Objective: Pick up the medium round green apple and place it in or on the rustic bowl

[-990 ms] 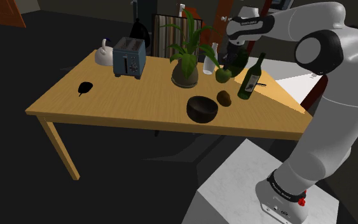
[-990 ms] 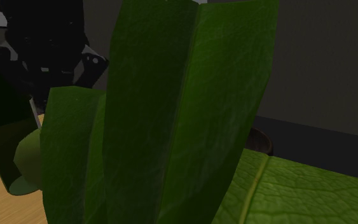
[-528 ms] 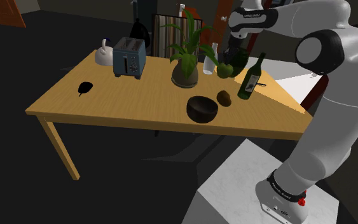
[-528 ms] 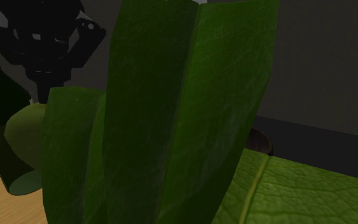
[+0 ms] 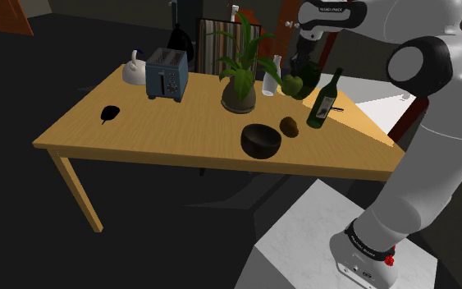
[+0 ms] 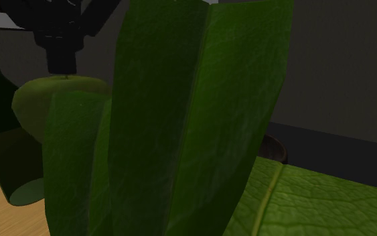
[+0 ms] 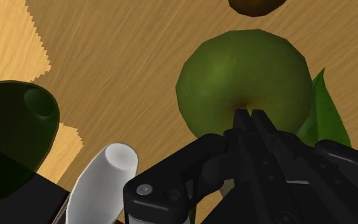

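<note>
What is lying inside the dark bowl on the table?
Nothing shows inside the dark bowl; its near inner wall is hidden by the rim. The green apple hangs in the gripper.

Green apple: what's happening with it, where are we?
The arm's black claw is clamped on the green apple from above, holding it in the air over the wooden table, between the potted plant and the dark green bottle. The dark bowl sits nearer the table's front edge; the apple is not yet over it.

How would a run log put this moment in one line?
phase: carry | hand: shut on green apple above table | bowl: on table, without apple
</note>
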Controlling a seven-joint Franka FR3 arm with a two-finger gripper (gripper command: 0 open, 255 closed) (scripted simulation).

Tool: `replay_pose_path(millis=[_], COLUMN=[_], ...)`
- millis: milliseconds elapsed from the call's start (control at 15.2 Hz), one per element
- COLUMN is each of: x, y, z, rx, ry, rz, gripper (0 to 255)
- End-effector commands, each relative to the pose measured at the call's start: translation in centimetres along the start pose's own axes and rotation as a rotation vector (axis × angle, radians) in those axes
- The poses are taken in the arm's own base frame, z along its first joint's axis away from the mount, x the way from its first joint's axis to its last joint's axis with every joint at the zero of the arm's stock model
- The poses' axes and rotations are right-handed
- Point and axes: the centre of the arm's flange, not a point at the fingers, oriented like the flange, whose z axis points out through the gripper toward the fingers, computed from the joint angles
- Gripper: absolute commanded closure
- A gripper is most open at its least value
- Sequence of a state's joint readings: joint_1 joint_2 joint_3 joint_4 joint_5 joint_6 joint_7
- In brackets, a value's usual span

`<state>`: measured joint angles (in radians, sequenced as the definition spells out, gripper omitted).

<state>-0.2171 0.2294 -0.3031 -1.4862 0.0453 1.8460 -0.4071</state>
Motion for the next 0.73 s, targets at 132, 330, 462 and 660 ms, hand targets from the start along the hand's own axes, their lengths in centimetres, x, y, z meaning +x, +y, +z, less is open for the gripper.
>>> replay_pose_path(millis=[132, 330, 462, 660], x=[-1.9, -3.4, -4.3, -5.8], y=[-4.2, -7.7, -10.0, -13.5], z=[-1.5, -2.7, -3.5, -4.7], rx=[0.000, 0.000, 0.000, 0.000], ry=[0.000, 0.000, 0.000, 0.000], rz=[0.000, 0.000, 0.000, 0.000], gripper=[255, 255, 255, 255])
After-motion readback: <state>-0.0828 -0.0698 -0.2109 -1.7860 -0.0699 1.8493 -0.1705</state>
